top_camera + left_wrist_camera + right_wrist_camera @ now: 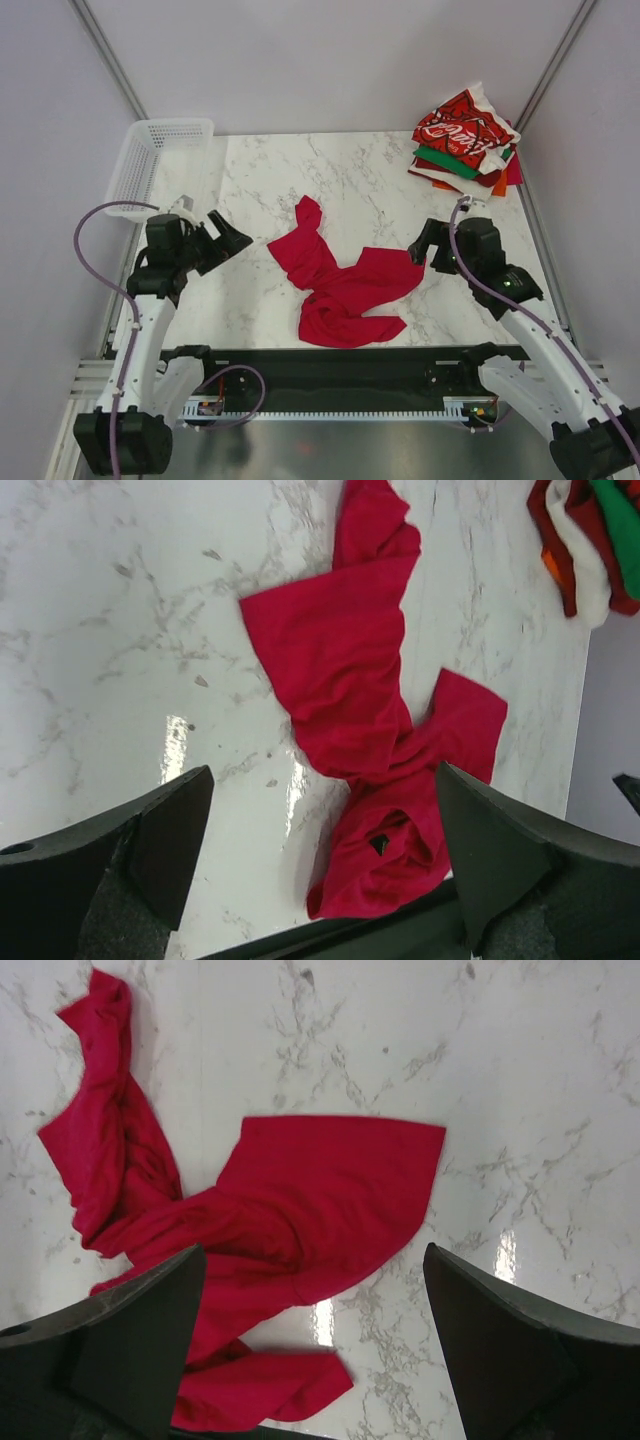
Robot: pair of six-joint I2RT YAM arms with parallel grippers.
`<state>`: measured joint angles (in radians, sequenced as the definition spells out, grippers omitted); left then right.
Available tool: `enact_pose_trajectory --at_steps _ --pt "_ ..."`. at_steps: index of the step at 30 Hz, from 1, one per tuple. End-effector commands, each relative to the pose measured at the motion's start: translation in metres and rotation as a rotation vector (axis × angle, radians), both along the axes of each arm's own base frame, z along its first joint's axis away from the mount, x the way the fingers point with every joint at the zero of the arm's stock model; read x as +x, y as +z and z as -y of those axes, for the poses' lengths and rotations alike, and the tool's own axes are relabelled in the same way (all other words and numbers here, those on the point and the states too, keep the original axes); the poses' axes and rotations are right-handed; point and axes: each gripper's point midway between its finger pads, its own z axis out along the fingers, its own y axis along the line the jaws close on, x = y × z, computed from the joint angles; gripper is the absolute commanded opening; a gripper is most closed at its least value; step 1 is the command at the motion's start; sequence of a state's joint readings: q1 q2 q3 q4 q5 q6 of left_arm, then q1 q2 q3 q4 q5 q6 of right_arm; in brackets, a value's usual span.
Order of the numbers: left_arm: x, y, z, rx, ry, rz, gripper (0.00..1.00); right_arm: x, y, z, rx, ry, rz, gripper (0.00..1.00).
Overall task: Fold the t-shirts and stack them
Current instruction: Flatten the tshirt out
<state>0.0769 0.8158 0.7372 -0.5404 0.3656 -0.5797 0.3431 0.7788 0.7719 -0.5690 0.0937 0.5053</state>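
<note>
**Crumpled crimson shirt lies between two open claws, waiting to be spread**

Nearest the camera at the left, the left gripper (231,230) hangs over the marble table (260,170) with its jaws spread wide and nothing between them. The white mesh basket (160,160) stands beyond it at the far-left corner.

Right of that gripper, at the middle of the table, lies the crimson t-shirt (340,285). It is twisted and bunched, not flat. Its long axis runs from a narrow tip at the far left down to a rolled bunch at the near edge. A broad, flatter flap branches off to the right, and its edge reaches close to the right gripper (422,240). That claw is also fully released and holds nothing.

The cloth looks light, limp and thin. It should drape and drag rather than keep any shape, and it may slide on the glossy marble. The likeliest holds are the far-left tip for the left arm and the outer corner of the right flap for the right arm. Pulling those two apart should undo the twist. Which part is collar, sleeve or hem cannot be told.

At the far-right corner, well apart, sits the stack of folded t-shirts (468,145), with a red shirt with white script on top.
</note>
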Motion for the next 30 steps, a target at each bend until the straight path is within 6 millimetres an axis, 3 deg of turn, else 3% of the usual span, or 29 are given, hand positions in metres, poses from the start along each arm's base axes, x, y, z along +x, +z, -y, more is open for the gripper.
enact_pose_trajectory --at_steps 1,2,5,6,8,9,10,11,12,14,15,25,28,29,30 --pt "-0.002 -0.014 0.038 -0.018 -0.164 -0.057 0.99 -0.001 -0.040 -0.019 0.037 0.061 -0.125 0.98" --pt "-0.006 -0.026 0.059 -0.015 -0.245 -0.116 0.99 -0.001 -0.052 -0.025 0.040 0.087 -0.175 0.98" --pt "-0.008 -0.033 0.096 -0.003 -0.373 -0.177 0.99 0.004 -0.064 -0.033 0.043 0.120 -0.211 0.98" --pt "-0.004 -0.048 0.101 0.003 -0.387 -0.242 0.99 0.008 -0.064 -0.035 0.046 0.123 -0.198 0.98" --pt "0.000 -0.059 0.109 0.010 -0.406 -0.292 0.99 0.010 -0.067 -0.038 0.045 0.131 -0.204 0.98" --pt "0.000 -0.078 0.109 0.016 -0.404 -0.357 0.99 0.012 -0.067 -0.039 0.043 0.135 -0.202 0.98" --pt "-0.001 -0.081 0.114 -0.015 -0.411 -0.394 0.97 0.013 -0.068 -0.038 0.038 0.134 -0.205 0.98" --pt "0.070 -0.083 0.077 0.155 -0.108 -0.217 0.82 0.013 -0.070 -0.038 0.033 0.137 -0.213 0.98" --pt "0.074 -0.101 0.076 0.174 -0.095 -0.263 0.82 0.013 -0.072 -0.039 0.032 0.141 -0.216 0.98" --pt "0.088 -0.105 0.074 0.192 -0.058 -0.268 0.78 0.012 -0.075 -0.038 0.024 0.146 -0.222 0.98" --pt "0.092 -0.118 0.073 0.206 -0.055 -0.297 0.77 0.011 -0.075 -0.038 0.021 0.150 -0.222 0.98" --pt "0.134 -0.146 0.071 0.279 -0.010 -0.309 0.72 0.011 -0.084 -0.035 -0.018 0.167 -0.233 0.98" --pt "0.139 -0.155 0.079 0.258 -0.037 -0.321 0.42 0.013 -0.090 -0.033 -0.031 0.159 -0.243 0.98" --pt "0.139 -0.157 0.082 0.249 -0.046 -0.323 0.19 0.015 -0.091 -0.033 -0.034 0.156 -0.244 0.98" --pt "0.139 -0.160 0.084 0.244 -0.048 -0.331 0.10 0.017 -0.091 -0.033 -0.033 0.152 -0.240 0.98"
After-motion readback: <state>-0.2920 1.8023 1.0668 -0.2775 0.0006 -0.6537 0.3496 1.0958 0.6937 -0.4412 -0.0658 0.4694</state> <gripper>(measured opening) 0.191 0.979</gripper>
